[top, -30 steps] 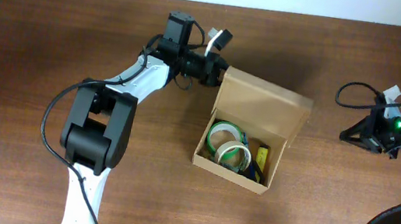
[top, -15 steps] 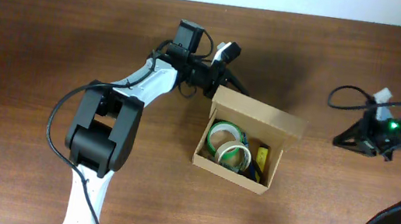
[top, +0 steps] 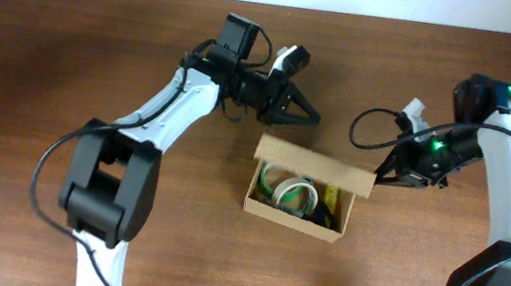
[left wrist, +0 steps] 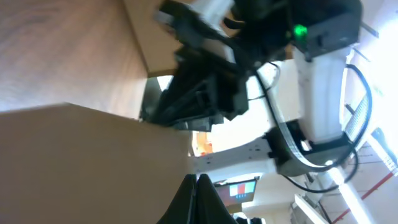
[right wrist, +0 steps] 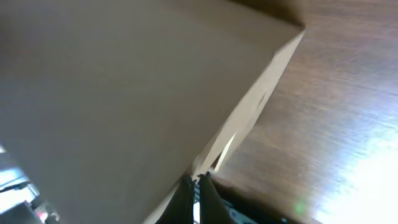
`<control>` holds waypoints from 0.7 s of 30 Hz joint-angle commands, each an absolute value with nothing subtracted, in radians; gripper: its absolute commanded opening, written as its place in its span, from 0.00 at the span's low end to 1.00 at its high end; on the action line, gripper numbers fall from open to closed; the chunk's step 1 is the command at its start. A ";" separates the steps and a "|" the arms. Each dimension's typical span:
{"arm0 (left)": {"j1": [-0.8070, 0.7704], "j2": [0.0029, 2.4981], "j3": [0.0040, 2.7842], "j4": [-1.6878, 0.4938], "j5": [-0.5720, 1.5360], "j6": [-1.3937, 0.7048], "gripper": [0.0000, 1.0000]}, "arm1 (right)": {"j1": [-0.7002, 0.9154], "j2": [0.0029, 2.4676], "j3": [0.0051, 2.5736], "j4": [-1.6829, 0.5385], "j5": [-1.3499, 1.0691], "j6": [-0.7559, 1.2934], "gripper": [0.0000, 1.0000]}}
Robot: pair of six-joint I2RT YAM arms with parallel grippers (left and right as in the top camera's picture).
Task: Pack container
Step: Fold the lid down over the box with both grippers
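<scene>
The tan cardboard container [top: 272, 206] stands mid-table. Its flap lid [top: 318, 162] leans forward over the opening and hides the back part. Inside, tape rolls [top: 288, 194] and a yellow item [top: 330, 196] show. My left gripper [top: 307, 116] is shut and empty, just behind the lid's back edge; in the left wrist view its fingertips [left wrist: 196, 186] hover beside the cardboard [left wrist: 81, 162]. My right gripper [top: 383, 173] is shut at the lid's right end; in the right wrist view its tips [right wrist: 196, 181] sit against the box's edge [right wrist: 124, 81].
The brown wooden table [top: 48, 54] extends on all sides of the box. The right arm [left wrist: 311, 74] shows in the left wrist view beyond the lid. Cables loop off both wrists [top: 368, 129].
The lid has swung from open toward the box opening. My left gripper moved right along the lid's back edge. My right arm swept left from the table's edge to the lid's right end.
</scene>
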State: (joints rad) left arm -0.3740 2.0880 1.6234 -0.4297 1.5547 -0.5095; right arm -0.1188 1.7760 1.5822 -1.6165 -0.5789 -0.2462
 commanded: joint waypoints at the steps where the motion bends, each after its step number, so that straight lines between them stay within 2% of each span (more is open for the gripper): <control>1: -0.377 2.002 1.638 -0.514 1.574 -0.412 0.02 | -0.096 1.760 1.601 -1.629 -0.579 -0.246 0.05; 11: -0.377 1.866 1.638 -0.845 1.565 -0.178 0.02 | -0.088 1.750 1.601 -1.654 -0.578 -0.230 0.05; 13: -0.377 1.839 1.638 -0.910 1.506 -0.121 0.02 | -0.069 1.737 1.601 -1.670 -0.577 -0.230 0.05; 14: -0.377 1.822 1.638 -0.940 1.434 -0.099 0.02 | -0.051 1.730 1.601 -1.677 -0.571 -0.230 0.05; 21: -0.384 1.649 1.638 -1.189 0.495 0.006 0.02 | 0.209 1.645 1.601 -1.657 -0.283 -0.111 0.05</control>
